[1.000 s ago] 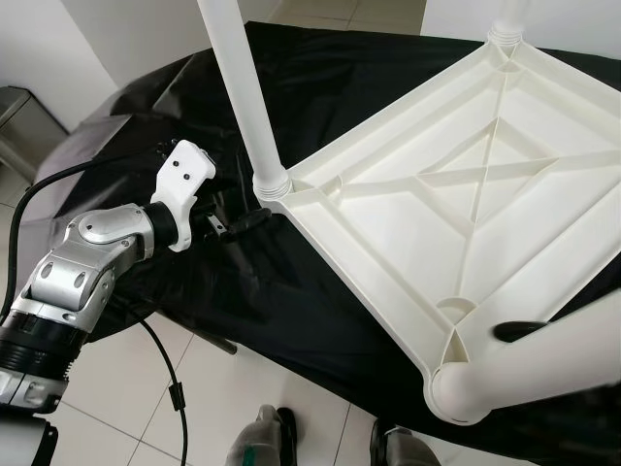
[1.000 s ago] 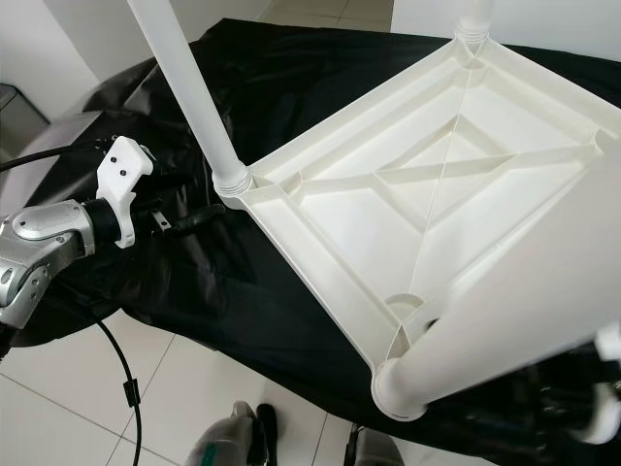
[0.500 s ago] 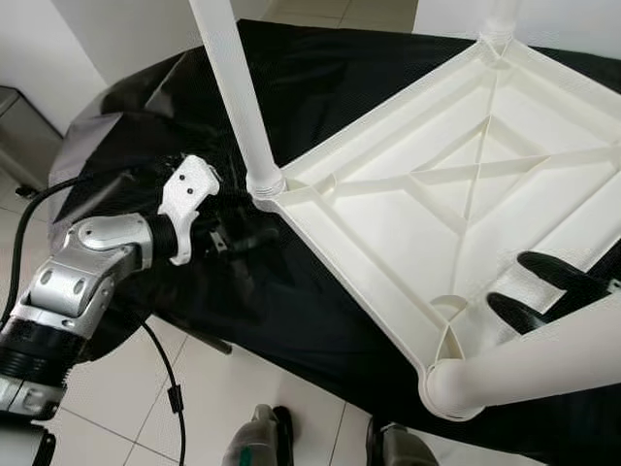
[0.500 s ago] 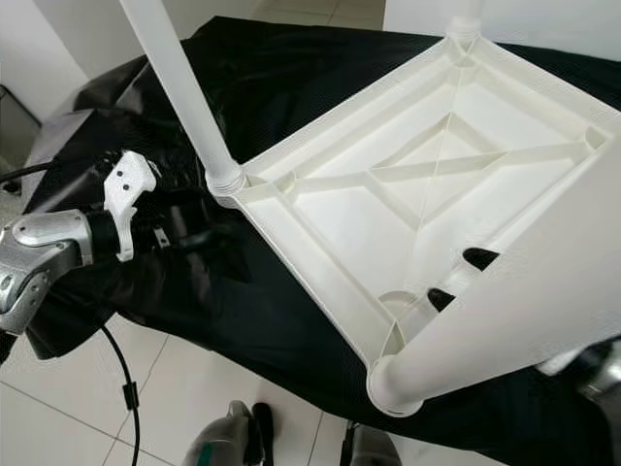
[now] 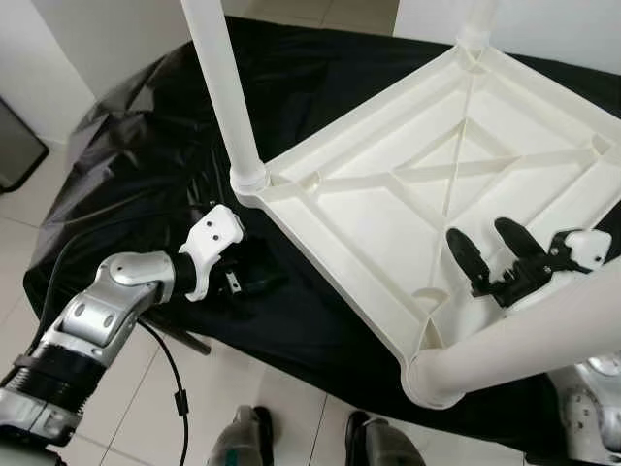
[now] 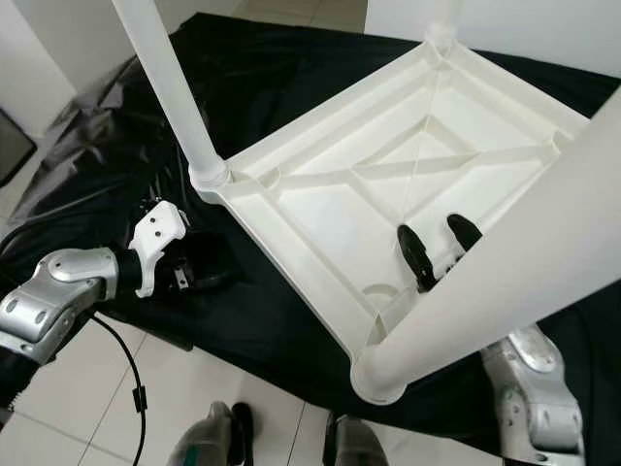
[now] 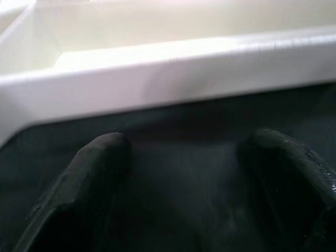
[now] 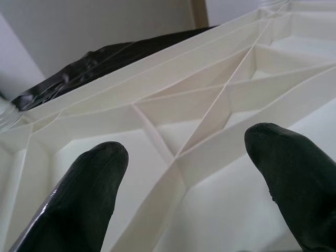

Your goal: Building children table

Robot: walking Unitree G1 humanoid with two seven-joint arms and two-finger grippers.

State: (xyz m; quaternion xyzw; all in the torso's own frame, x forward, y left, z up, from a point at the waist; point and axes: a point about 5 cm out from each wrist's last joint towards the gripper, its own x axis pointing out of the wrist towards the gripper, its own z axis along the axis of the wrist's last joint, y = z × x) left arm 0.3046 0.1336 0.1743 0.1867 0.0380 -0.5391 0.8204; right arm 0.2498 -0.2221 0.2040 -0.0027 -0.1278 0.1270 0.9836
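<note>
While the upturned tabletop (image 5: 456, 184) lies on the black-draped worktop (image 5: 146, 146), the near leg (image 5: 524, 345) stands upright at its corner. Right gripper (image 5: 495, 254) hovers open above the tabletop's inner part; left gripper (image 5: 254, 283), open, sits outside the rim. A nudge could topple the leg.

Bright, even light; blurred wrist close-ups
</note>
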